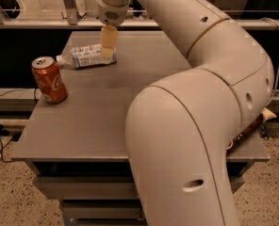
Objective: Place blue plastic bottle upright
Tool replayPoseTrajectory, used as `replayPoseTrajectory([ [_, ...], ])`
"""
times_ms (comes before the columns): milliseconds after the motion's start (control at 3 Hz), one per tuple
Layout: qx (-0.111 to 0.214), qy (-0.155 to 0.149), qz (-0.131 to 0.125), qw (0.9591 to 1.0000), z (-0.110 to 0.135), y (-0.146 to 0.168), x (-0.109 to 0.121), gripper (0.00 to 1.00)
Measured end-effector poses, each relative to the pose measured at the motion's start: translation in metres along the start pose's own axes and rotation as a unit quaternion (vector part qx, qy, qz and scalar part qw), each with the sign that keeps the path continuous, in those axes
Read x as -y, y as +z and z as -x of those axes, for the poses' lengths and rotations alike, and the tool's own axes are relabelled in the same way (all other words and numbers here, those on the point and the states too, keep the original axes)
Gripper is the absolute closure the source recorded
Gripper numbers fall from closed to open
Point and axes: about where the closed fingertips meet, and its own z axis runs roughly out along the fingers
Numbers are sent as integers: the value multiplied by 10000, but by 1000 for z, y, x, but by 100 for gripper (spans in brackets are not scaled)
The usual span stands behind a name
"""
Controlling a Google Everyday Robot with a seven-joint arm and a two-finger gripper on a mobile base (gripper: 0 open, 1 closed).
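Single view – looking down from high, close behind arm, forward across table – gripper over far side, upper left.

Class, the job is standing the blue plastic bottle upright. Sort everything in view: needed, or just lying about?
Needed: blue plastic bottle, lying on its side; gripper, at the bottle's base end; table.
Lying about: red soda can, upright near the table's left edge.

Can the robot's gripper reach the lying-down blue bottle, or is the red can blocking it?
Probably yes. The gripper hangs right at the bottom end of the blue plastic bottle; the red can stands apart on the table, not between them.
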Motion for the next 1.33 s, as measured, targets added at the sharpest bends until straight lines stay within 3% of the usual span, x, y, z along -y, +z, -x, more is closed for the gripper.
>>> replayPoseTrajectory([
  [333, 6, 149, -70, 9999, 12, 6, -2, 0],
  [667, -101, 503, -346, 9981, 17, 29, -8, 0],
  [1333, -67, 394, -120, 9991, 29, 52, -8, 0],
])
